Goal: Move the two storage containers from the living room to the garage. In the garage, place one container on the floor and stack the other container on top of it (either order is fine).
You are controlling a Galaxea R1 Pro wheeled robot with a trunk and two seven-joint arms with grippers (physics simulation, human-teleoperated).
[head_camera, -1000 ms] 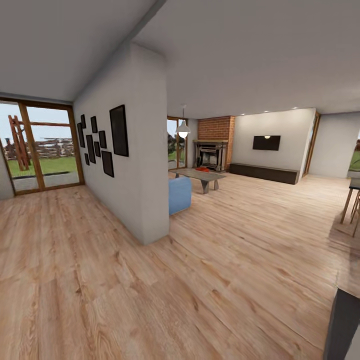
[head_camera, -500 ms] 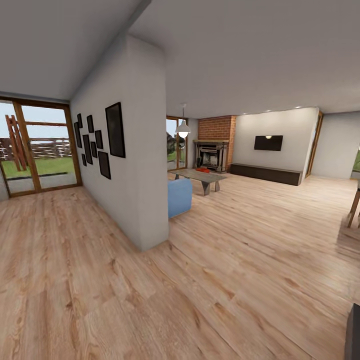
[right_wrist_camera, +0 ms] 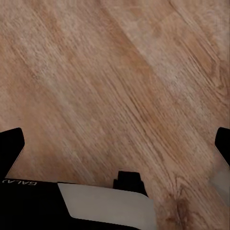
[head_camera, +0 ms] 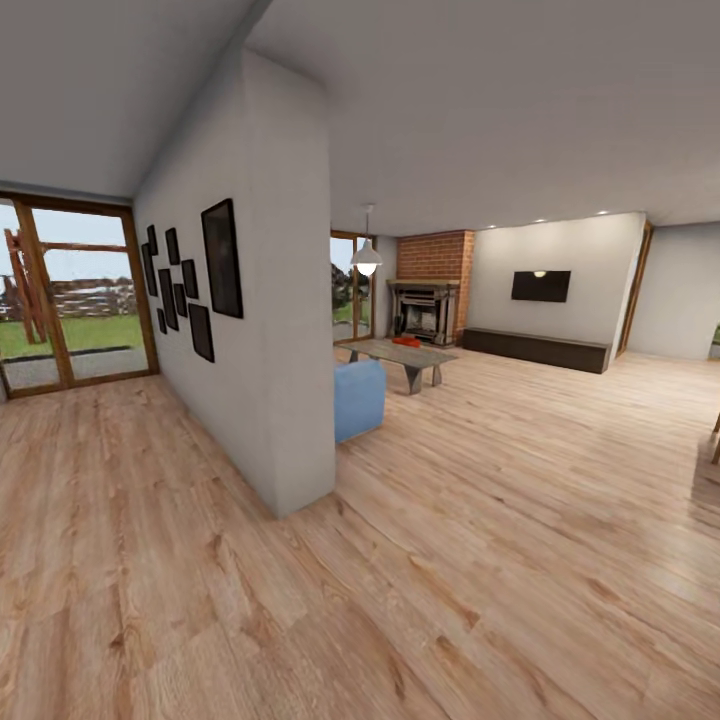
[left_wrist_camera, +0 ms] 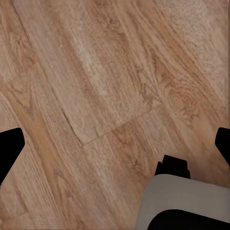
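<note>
Facing light wood-plank living room | orange-red containers on grey low counter, 12 o'clock | both grippers' fingers apart, empty

This is a home, an open-plan living room on light wood-plank flooring. Far off stands a red-brick chimney over an ornate fireplace, with a black TV on the wall to its right above a long dark cabinet. Framed pictures hang on the near dividing wall, and glass garden doors open on the left.
</note>
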